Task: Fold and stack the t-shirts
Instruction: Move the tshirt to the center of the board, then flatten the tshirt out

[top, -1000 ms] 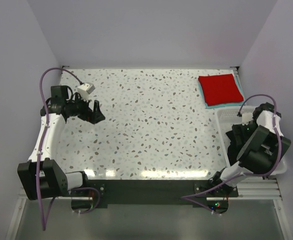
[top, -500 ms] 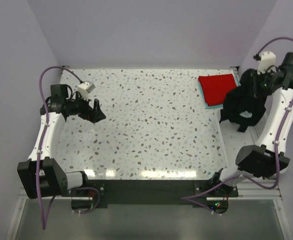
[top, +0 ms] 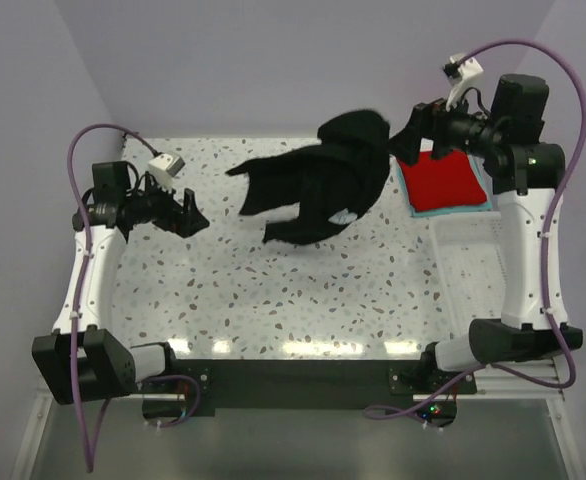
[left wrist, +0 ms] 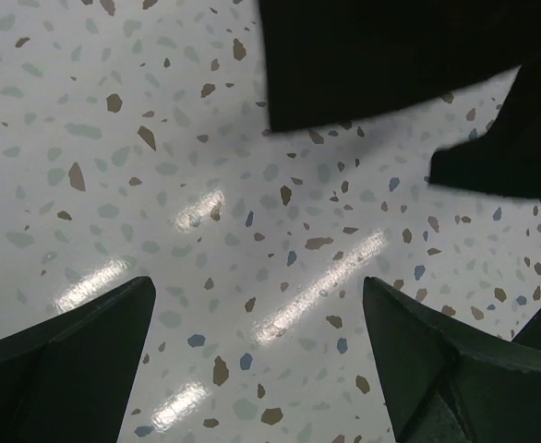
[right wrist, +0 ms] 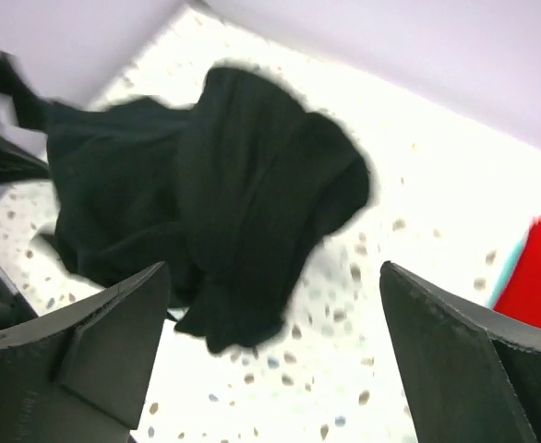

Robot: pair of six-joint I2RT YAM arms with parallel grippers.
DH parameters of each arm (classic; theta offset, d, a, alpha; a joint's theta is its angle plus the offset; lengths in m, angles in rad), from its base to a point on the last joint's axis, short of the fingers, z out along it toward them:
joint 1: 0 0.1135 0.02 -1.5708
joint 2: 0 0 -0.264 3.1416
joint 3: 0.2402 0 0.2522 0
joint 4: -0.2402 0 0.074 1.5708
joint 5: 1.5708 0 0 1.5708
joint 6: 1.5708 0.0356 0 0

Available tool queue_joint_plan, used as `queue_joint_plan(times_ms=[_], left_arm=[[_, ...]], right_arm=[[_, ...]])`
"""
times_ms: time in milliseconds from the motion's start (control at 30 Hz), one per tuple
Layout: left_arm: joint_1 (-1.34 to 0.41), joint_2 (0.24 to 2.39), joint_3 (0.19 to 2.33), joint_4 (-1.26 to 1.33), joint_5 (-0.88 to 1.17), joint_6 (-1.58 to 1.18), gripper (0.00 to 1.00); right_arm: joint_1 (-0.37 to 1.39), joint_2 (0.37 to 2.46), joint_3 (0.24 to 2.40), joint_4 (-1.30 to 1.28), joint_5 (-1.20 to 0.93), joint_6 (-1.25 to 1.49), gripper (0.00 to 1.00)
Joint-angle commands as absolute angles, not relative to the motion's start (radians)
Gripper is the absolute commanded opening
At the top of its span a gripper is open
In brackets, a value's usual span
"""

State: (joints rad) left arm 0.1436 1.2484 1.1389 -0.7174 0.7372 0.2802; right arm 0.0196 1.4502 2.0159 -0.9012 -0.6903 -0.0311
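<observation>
The black t-shirt (top: 323, 185) is crumpled and in the air above the back middle of the table, held by neither gripper; it also shows in the right wrist view (right wrist: 224, 185) and the left wrist view (left wrist: 390, 55). My right gripper (top: 413, 140) is open and empty just to its right (right wrist: 275, 341). The folded red t-shirt (top: 443, 178) lies on the teal t-shirt (top: 453, 211) at the back right. My left gripper (top: 195, 215) is open and empty over the left of the table (left wrist: 257, 360).
A white mesh basket (top: 473, 270) stands at the right edge, in front of the red and teal stack. The speckled tabletop (top: 303, 290) is walled in at the back and both sides.
My right arm lifted the black t-shirt out of the basket, swung up and left over the stack, and let it go; the shirt now flies over the table's middle. The left arm barely moved.
</observation>
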Motion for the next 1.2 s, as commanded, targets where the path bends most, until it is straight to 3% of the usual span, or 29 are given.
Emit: queue_joint_plan(times_ms=[0, 233, 367, 533, 700, 833, 967, 1167], left_arm=[[0.147, 1.187, 1.166, -0.695, 0.71, 0.264, 1.0], [0.147, 1.204, 1.149, -0.782, 0.756, 0.389, 1.0], [0.146, 1.236, 1.158, -0.866, 0.79, 0.536, 1.0], [0.132, 1.262, 1.143, -0.876, 0.693, 0.6, 1.0], [0.097, 1.287, 1.118, -0.904, 0.62, 0.63, 0.89], [0.035, 1.292, 1.06, -0.851, 0.551, 0.615, 0.81], [-0.106, 1.324, 1.017, -0.775, 0.418, 0.566, 0.66], [-0.176, 1.39, 1.023, -0.721, 0.293, 0.615, 0.61]], right_arm=[[-0.038, 1.492, 1.881, -0.889, -0.545, -0.055, 0.99], [-0.046, 1.45, 1.637, -1.005, -0.557, -0.219, 0.99], [0.044, 1.434, 1.531, -1.095, -0.54, -0.31, 0.99], [0.161, 1.42, 1.416, -1.12, -0.474, -0.364, 0.99], [0.313, 1.445, 1.339, -1.011, -0.313, -0.335, 0.98], [0.342, 1.499, 1.339, -0.942, -0.241, -0.295, 0.93], [0.342, 1.584, 1.396, -0.937, -0.192, -0.295, 0.86], [0.338, 1.774, 1.615, -0.977, -0.178, -0.287, 0.79]])
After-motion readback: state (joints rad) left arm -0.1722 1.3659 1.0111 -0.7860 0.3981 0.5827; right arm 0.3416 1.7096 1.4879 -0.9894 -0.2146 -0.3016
